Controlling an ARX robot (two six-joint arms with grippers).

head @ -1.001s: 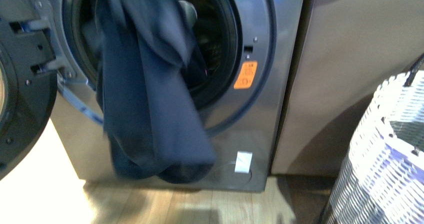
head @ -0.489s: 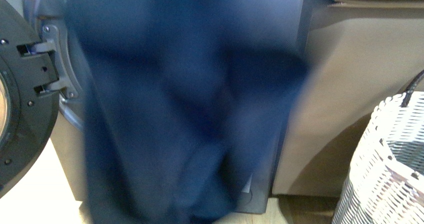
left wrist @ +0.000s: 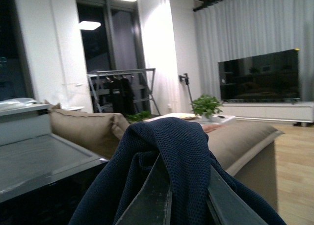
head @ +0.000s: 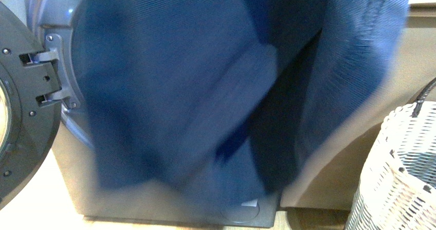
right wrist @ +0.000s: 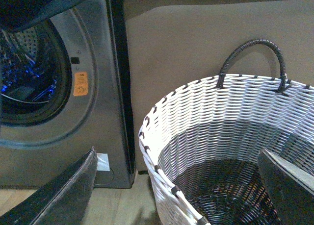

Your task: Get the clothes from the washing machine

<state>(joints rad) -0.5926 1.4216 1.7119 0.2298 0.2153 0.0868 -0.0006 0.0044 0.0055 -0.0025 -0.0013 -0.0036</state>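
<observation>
Hanging from my left end effector (left wrist: 186, 167), the clothes (head: 175, 101) fill the middle of the front view as a blurred dark navy sheet in front of the washing machine (head: 69, 181), whose door (head: 25, 111) stands open at the left edge. In the left wrist view the fabric is bunched between the two fingers and spills over both, so that end effector is clamped on the clothes. My right end effector (right wrist: 177, 154) has its fingers wide apart with nothing between them, above the mouth of the woven basket (right wrist: 162, 112). I judge the garment is out of the drum (right wrist: 29, 78) and the carry to the basket is the step in hand. To do it well I would lift until the lowest fold can clear the rim, travel slowly so the loose cloth does not swing, and centre over the opening before letting go. Otherwise a fold may catch the handle (right wrist: 252, 51) or drape outside.
</observation>
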